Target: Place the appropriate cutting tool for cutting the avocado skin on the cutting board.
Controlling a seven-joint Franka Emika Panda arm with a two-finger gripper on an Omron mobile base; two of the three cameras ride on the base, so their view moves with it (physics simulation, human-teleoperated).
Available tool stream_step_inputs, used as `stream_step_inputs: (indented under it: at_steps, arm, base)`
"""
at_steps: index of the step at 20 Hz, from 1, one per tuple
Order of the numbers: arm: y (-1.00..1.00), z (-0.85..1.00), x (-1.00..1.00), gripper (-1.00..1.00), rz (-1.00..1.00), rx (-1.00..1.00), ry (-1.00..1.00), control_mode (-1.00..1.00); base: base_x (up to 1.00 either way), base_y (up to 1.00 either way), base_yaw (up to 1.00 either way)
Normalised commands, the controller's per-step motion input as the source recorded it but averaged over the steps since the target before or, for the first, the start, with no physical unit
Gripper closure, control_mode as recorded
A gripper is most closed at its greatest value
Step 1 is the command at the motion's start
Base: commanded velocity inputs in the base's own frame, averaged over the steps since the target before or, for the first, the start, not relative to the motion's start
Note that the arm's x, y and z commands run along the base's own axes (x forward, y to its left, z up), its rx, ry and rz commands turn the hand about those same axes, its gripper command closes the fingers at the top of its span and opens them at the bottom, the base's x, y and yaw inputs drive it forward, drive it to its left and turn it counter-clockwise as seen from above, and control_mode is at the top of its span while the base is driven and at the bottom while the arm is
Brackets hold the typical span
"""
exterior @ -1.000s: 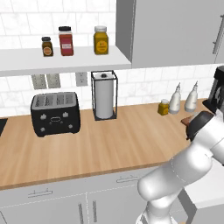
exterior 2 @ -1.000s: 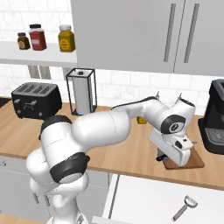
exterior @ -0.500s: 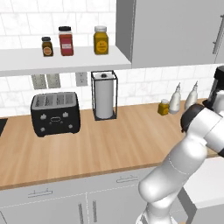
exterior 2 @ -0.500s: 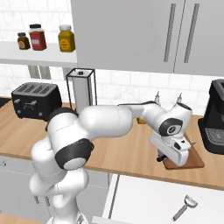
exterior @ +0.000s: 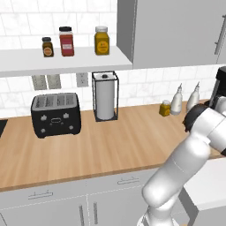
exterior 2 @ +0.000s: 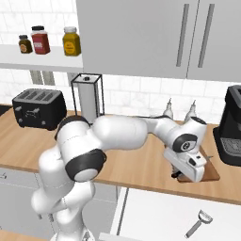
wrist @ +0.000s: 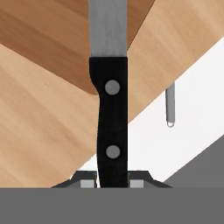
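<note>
Two fingers (wrist: 113, 183) tight around knife (wrist: 111, 127) handle; blade over cutting board (wrist: 52, 35).

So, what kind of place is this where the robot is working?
A home kitchen, rendered in simulation. A black toaster and a paper towel holder stand on a wooden counter below a spice shelf, and the gripper holds a knife over the cutting board.
</note>
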Motion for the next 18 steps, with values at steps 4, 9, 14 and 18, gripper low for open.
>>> stream_step_inputs:
  at_steps: [4,9,14,18]
  arm:
    - [-0.27,-0.01,0.28,1.00,0.00,0.00,0.00,-1.00]
    - [-0.16,-0.07,0.47,1.00,0.00,0.00,0.02,-1.00]
    - [-0.05,-0.16,0.43,1.00,0.00,0.00,0.06,-1.00]
    - [0.00,-0.31,0.15,1.00,0.00,0.00,0.06,-1.00]
  base:
    - [0.00,0.00,0.00]
    - [0.00,0.00,0.00]
    - [0.00,0.00,0.00]
    - [0.00,0.00,0.00]
